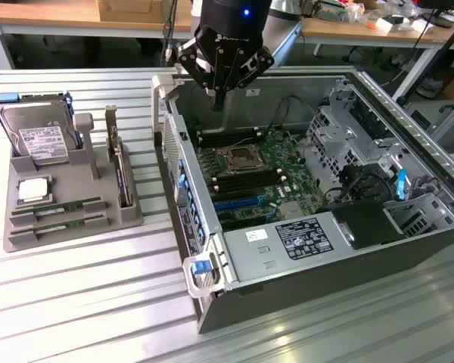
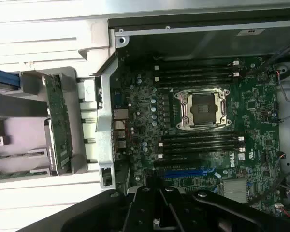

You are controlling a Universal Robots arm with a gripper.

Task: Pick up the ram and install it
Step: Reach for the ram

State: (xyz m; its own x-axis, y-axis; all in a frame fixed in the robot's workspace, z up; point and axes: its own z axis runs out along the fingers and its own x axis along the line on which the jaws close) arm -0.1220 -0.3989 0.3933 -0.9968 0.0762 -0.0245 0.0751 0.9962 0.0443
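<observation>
Exterior view gives me whole tray (image 1: 129,215) on desk (image 1: 83,302): ram (image 1: 58,207) flat in front slot, twin stick (image 1: 60,221) just beside, hard drive (image 1: 38,136) upright behind. Wrist view gives me motherboard (image 2: 140,106) close up, memory slots (image 2: 198,72) flanking open socket (image 2: 203,110). Gripper (image 1: 218,98) hovers over case (image 1: 325,295) rear edge, fingers pinched narrow, holding nothing. Ram well apart, toward exterior view's left.

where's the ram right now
Both ram sticks lie in the grey tray's long slots on the exterior view's left, next to the processor chip.
</observation>
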